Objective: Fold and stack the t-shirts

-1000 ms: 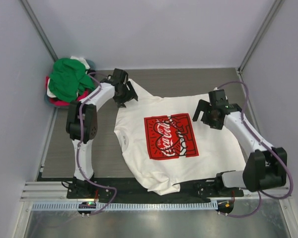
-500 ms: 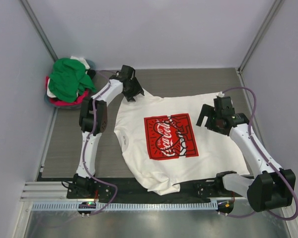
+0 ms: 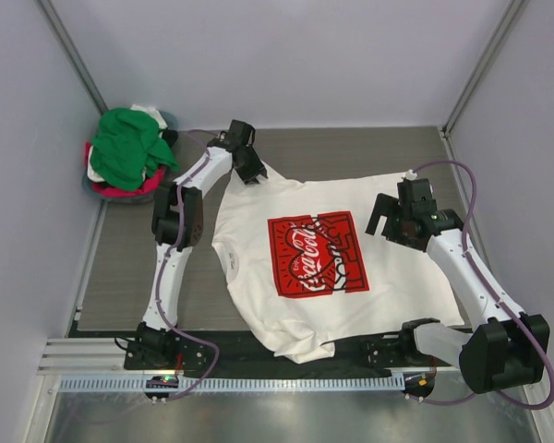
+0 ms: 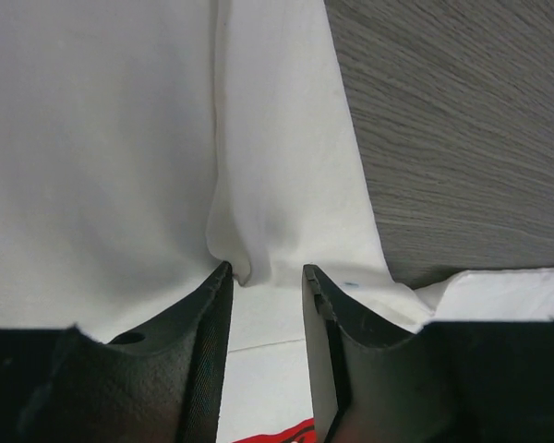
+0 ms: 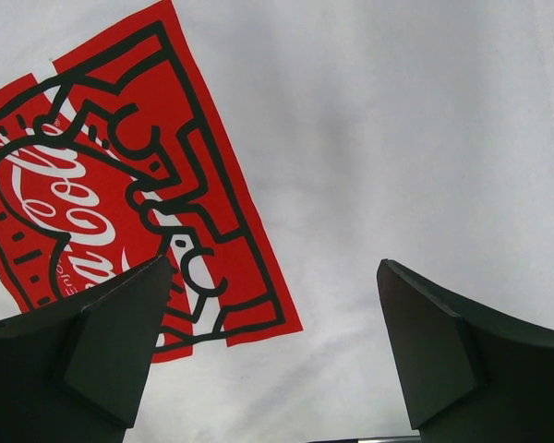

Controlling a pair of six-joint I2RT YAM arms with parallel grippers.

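Note:
A cream-white t-shirt [image 3: 397, 268] with a red Coca-Cola print [image 3: 319, 254] lies spread flat on the table, collar to the left. My left gripper [image 3: 249, 171] is at its far-left sleeve. In the left wrist view the gripper [image 4: 266, 272] has its jaws a narrow gap apart, with a raised fold of the white cloth [image 4: 102, 138] at the tips. My right gripper [image 3: 394, 221] hovers wide open over the shirt's right part. In the right wrist view the gripper [image 5: 272, 272] is empty above the print [image 5: 102, 185] and plain cloth [image 5: 397, 120].
A heap of t-shirts sits at the far left corner, a green one [image 3: 125, 148] on top of pink-red [image 3: 120, 192] and white ones. Grey wood-grain table [image 4: 462, 120] shows beside the sleeve. Walls close in on both sides.
My left gripper has moved right and farther back along the sleeve. My right gripper has shifted right and a little nearer, staying open. The shirt lies as before.

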